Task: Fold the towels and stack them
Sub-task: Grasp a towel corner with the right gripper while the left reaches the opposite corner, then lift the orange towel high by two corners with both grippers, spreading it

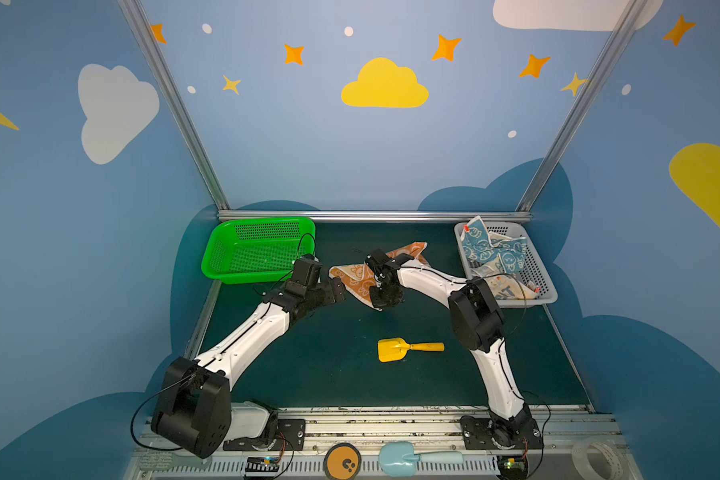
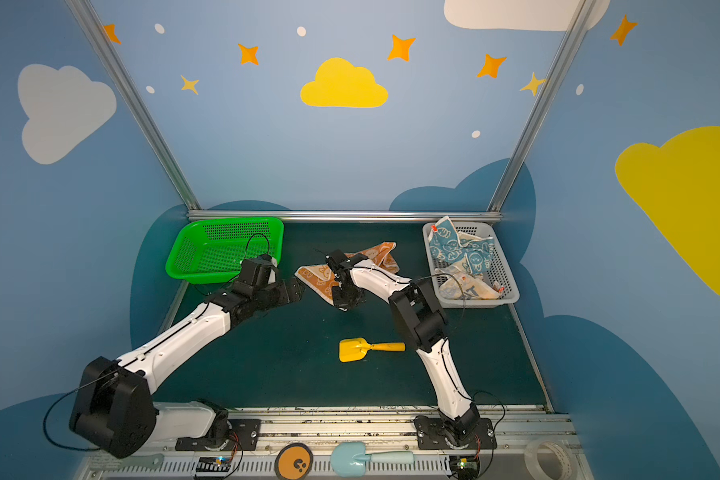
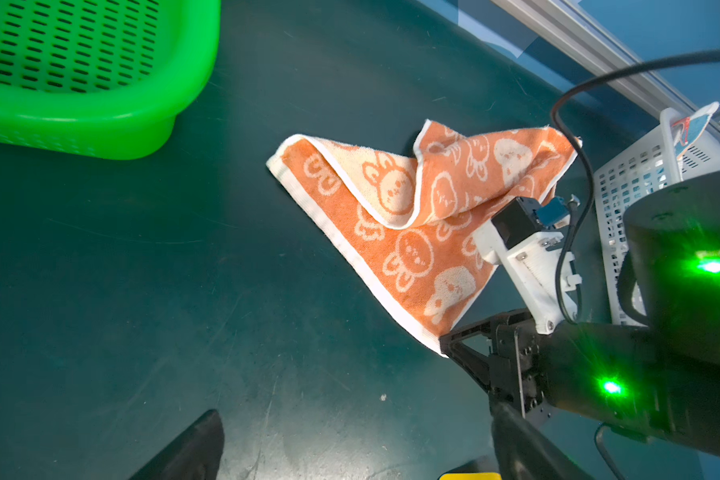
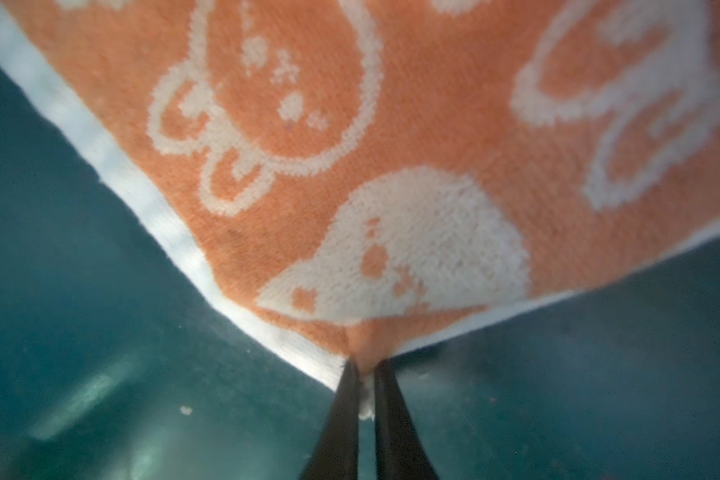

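Observation:
An orange towel (image 1: 358,278) (image 2: 321,279) with white cartoon faces lies crumpled on the dark green table, one flap folded over (image 3: 412,249). My right gripper (image 1: 376,305) (image 2: 339,304) is shut on its near corner; in the right wrist view the white-hemmed corner (image 4: 391,124) is pinched between the two black fingers (image 4: 364,368). My left gripper (image 1: 341,291) (image 2: 298,289) hovers open just left of the towel, touching nothing (image 3: 358,440). A blue-faced towel (image 1: 491,249) (image 2: 458,249) and a cream lettered towel (image 1: 504,289) (image 2: 468,289) lie bunched in the white basket (image 1: 551,296) (image 2: 514,297).
A green basket (image 1: 246,277) (image 2: 208,277) (image 3: 100,124) stands at the back left. A yellow toy shovel (image 1: 408,348) (image 2: 368,348) lies in front of the right arm. An orange disc (image 1: 341,462), a light blue shovel (image 1: 416,457) and a tape roll (image 1: 597,457) sit on the front rail.

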You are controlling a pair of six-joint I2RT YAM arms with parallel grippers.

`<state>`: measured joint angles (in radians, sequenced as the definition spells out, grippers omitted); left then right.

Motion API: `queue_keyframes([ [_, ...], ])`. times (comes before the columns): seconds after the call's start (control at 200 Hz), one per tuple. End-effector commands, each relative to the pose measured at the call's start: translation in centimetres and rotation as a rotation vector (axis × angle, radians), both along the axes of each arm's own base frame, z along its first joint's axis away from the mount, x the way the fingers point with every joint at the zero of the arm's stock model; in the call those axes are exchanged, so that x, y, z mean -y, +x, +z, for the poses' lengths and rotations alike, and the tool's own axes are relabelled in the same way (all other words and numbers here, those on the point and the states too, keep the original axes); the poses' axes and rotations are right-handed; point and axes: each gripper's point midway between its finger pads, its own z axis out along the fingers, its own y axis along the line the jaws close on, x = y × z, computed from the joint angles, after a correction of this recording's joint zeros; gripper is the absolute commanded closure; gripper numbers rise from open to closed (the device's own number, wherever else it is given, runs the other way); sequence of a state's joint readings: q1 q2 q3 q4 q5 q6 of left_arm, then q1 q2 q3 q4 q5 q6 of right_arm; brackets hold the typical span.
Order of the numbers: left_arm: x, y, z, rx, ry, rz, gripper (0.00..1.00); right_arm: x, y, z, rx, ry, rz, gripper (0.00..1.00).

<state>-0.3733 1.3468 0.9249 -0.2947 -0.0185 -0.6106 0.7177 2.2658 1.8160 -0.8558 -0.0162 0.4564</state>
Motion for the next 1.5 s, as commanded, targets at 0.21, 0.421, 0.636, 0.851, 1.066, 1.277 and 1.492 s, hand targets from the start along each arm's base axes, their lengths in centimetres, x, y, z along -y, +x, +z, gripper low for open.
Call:
queue_keyframes([
  [0.21,2.6,0.7,-3.5,-0.112,-0.028,-0.123,0.0,6.6,0.7,0.4,-0.017,-0.045,-0.093,1.0],
  [0.421,4.2,2.3,-6.9,-0.214,0.08,-0.203,0.02,9.9,1.0,1.4,-0.008,-0.019,-0.138,1.0],
  [0.636,6.0,3.5,-9.5,-0.247,0.173,-0.252,0.15,10.4,0.8,2.1,-0.002,0.017,-0.143,1.0],
  [0.851,5.8,4.3,-11.9,-0.302,0.304,-0.268,0.19,10.3,1.0,2.6,0.011,0.042,-0.138,1.0],
  [1.066,4.2,5.3,-12.2,-0.289,0.353,-0.217,0.22,10.4,0.9,3.0,0.018,0.047,-0.126,1.0],
  [1.277,3.7,6.2,-12.8,-0.295,0.354,-0.213,0.25,10.3,1.1,3.1,0.023,0.058,-0.118,1.0],
  [1.492,4.4,6.2,-14.2,-0.317,0.342,-0.227,0.36,10.6,1.0,3.3,0.025,0.045,-0.112,1.0],
])
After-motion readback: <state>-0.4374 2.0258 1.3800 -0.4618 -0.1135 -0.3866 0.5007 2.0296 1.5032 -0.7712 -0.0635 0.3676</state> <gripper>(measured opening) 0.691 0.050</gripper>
